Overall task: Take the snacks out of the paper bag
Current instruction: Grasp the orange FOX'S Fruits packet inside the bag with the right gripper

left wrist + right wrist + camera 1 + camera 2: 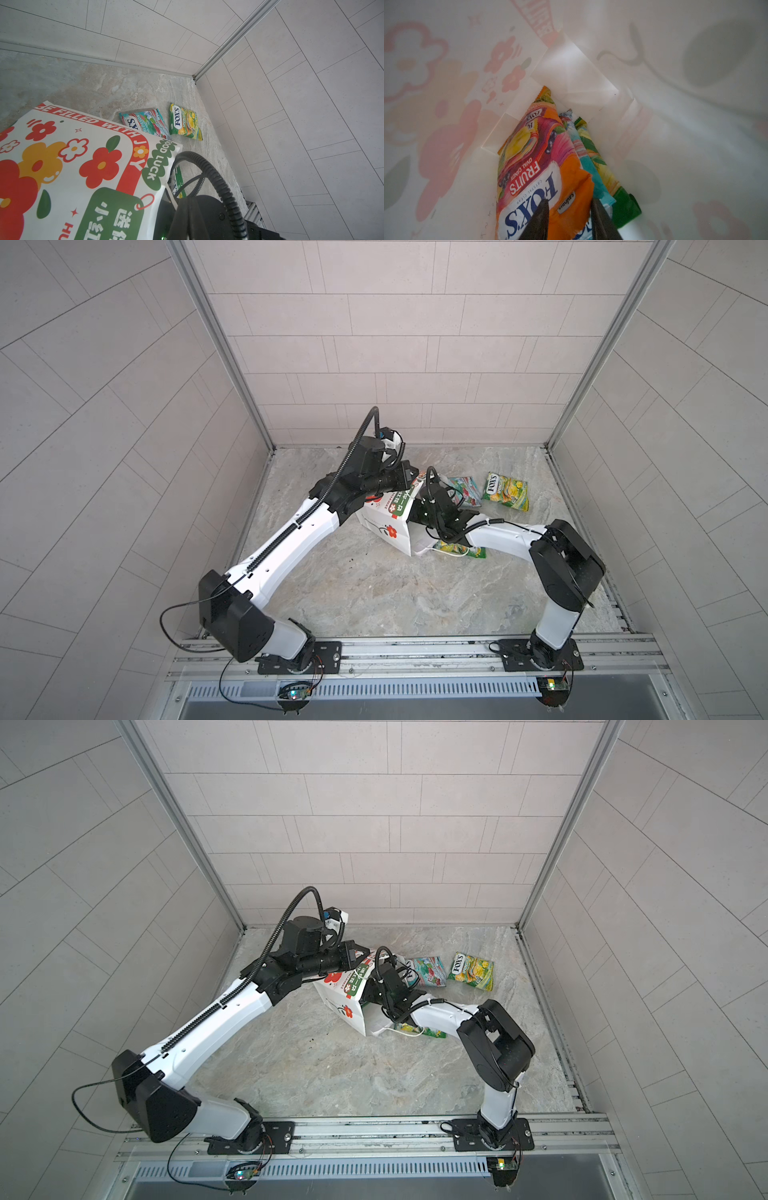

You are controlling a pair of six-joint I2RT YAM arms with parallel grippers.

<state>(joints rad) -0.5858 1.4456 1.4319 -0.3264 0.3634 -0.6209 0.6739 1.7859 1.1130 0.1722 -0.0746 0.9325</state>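
Green packet on counter at mouth of bag, which lies on its side. Right fingers inside bag, narrow, over orange packet; two more packets beside it. Left fingers closed on bag's upper edge. Beyond: teal packet, yellow packet, flat on counter.

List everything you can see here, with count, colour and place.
paper bag: one, white with red flowers, on its side mid-table.
teal-red packet: one, on the table beyond the bag's mouth.
yellow-green packet: one, beside it.
second yellow-green packet: one, at the bag's mouth.
orange packet, teal packet, green-yellow packet: one each, stacked inside the bag.
table: one, grey marble.
walls: three, pale tiles.
left gripper: black, shut on the bag's upper edge.
right gripper: black, inside the bag, open over the orange packet.
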